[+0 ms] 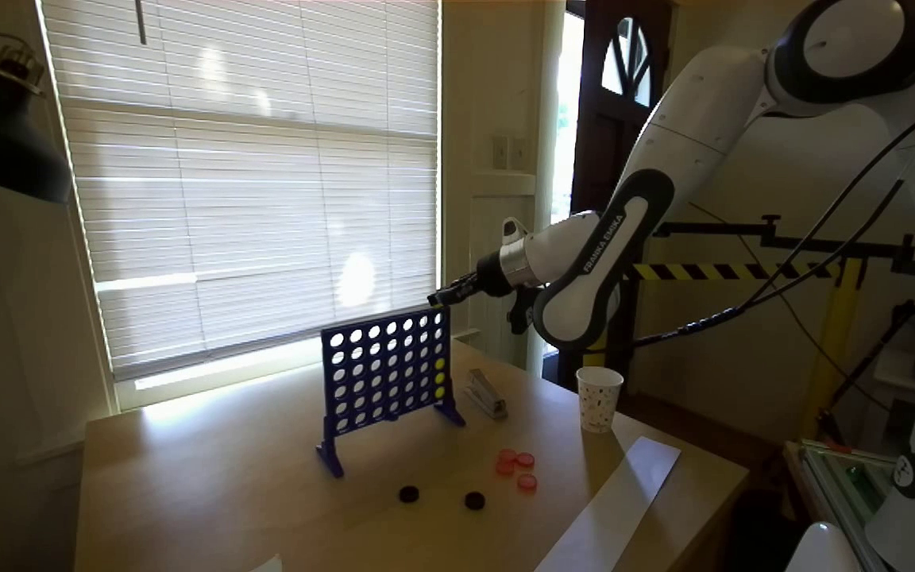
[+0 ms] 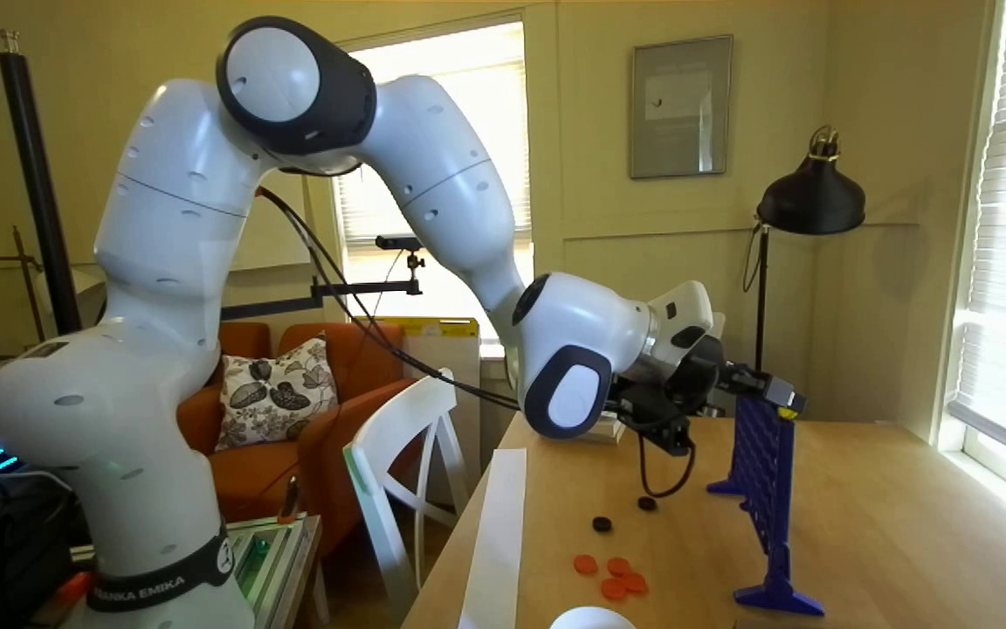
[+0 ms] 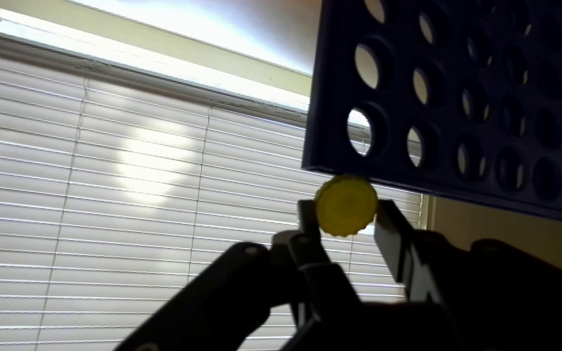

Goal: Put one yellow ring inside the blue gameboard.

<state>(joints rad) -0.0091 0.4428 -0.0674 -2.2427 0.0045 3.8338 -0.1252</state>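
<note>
The yellow ring [image 3: 346, 205] is held between the two fingertips of my gripper [image 3: 347, 213] in the wrist view, which stands upside down. The gripper also shows in both exterior views [image 1: 437, 300] [image 2: 781, 395]. The ring [image 2: 787, 413] is at the top edge of the upright blue gameboard [image 2: 769, 476], near one end. The gameboard also shows in an exterior view [image 1: 386, 322] and in the wrist view [image 3: 332, 97]. The ring's edge meets the board's top edge; I cannot tell whether it enters the slot. Three yellow tokens [image 1: 439, 377] sit in the board's end column.
Two dark tokens [image 1: 474, 500] and several red tokens [image 1: 526, 482] lie on the table [image 1: 211, 485] in front of the board. A stapler [image 1: 489, 396] and a paper cup [image 1: 599, 401] are beyond them, and a white strip [image 1: 612, 508] is beside them. A window with blinds [image 1: 251, 199] is behind the board.
</note>
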